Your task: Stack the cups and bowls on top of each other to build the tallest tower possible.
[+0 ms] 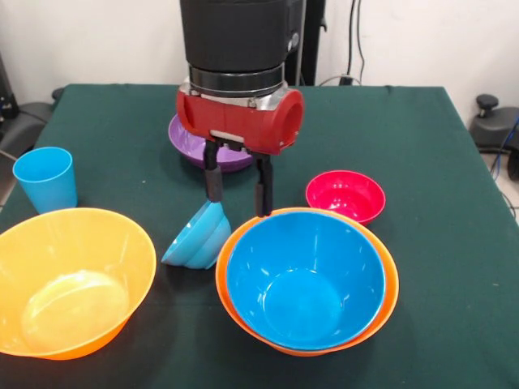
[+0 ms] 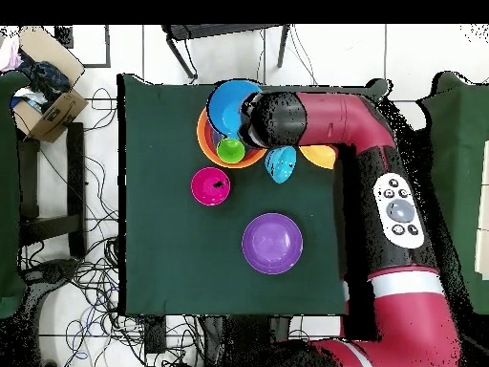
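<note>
My gripper (image 1: 239, 197) hangs open just behind a big blue bowl (image 1: 304, 279) that is nested in a big orange bowl (image 1: 388, 304). A small nest of blue bowls (image 1: 197, 241) leans tilted on the cloth. Nothing is between the fingers. A second big orange bowl (image 1: 69, 279) stands at the near left, with a light blue cup (image 1: 45, 178) behind it. A small pink-red bowl (image 1: 345, 194) and a purple bowl (image 1: 199, 147) stand apart. In the overhead view a lime green round thing (image 2: 230, 149) shows at the nested pair's rim (image 2: 204, 139); the front view does not show it.
The table has a dark green cloth (image 1: 422, 162). In the overhead view my red arm (image 2: 353, 124) covers part of the second orange bowl (image 2: 321, 156) and hides the light blue cup. A cardboard box (image 2: 46, 100) stands off the table.
</note>
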